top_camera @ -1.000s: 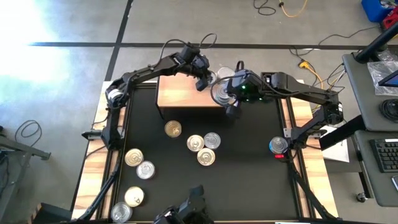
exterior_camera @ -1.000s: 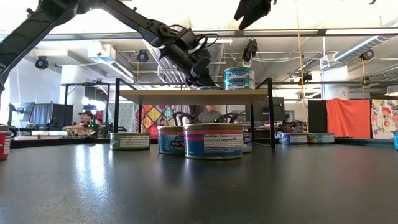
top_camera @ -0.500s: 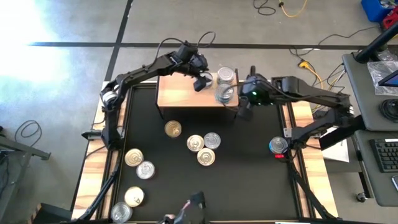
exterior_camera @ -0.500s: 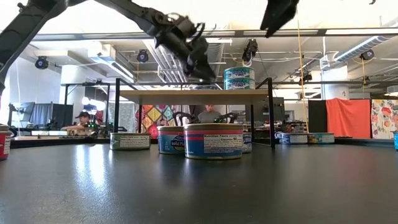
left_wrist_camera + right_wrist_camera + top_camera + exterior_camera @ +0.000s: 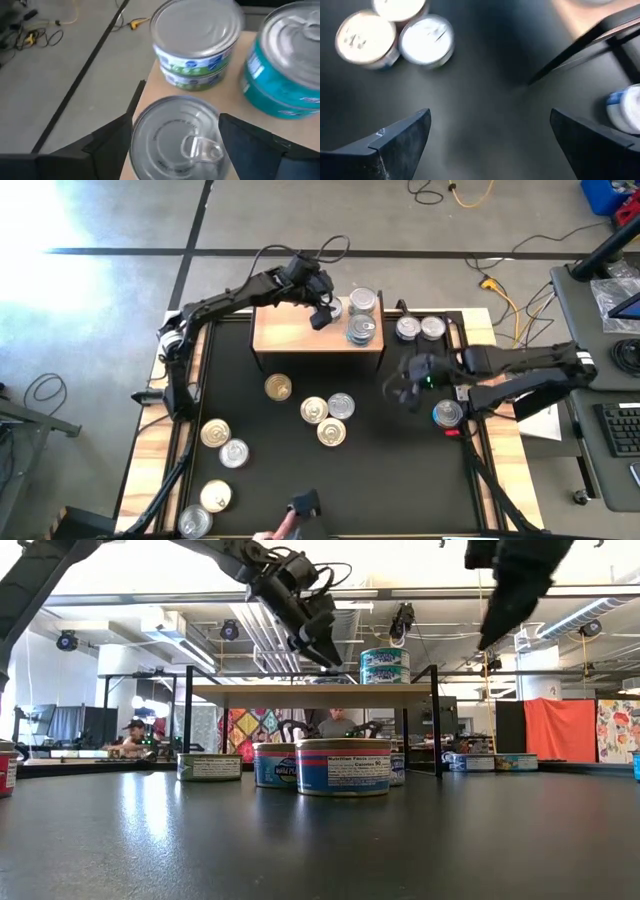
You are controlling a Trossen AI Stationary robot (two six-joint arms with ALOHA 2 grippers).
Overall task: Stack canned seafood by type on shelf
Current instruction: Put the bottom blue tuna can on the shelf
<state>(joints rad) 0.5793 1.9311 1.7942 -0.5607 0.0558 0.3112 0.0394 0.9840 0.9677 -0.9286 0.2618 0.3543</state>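
Observation:
The shelf (image 5: 300, 335) is a light-wood board on dark legs at the far middle of the table. On its right end stand a stack of two tins (image 5: 196, 50), a stack of two teal-labelled tins (image 5: 285, 75) and a silver pull-tab tin (image 5: 175, 140). My left gripper (image 5: 322, 315) hovers open just above that pull-tab tin, one finger on either side of it and clear of it. My right gripper (image 5: 405, 390) hangs open over the black table, near and to the right of the shelf, with nothing between its fingers. More canned seafood (image 5: 332, 432) lies loose on the table.
Three tins (image 5: 314, 410) cluster near the table's middle and a gold-lidded one (image 5: 279, 387) stands before the shelf. Several more (image 5: 215, 433) lie at the near left. Two tins (image 5: 408, 329) stand at the far right and one (image 5: 447, 414) by the right rim.
My right gripper has swung away from the shelf's right end, toward the table's near and right edges, and come down lower over the black tabletop, staying open. My left gripper has risen a little above the shelf top.

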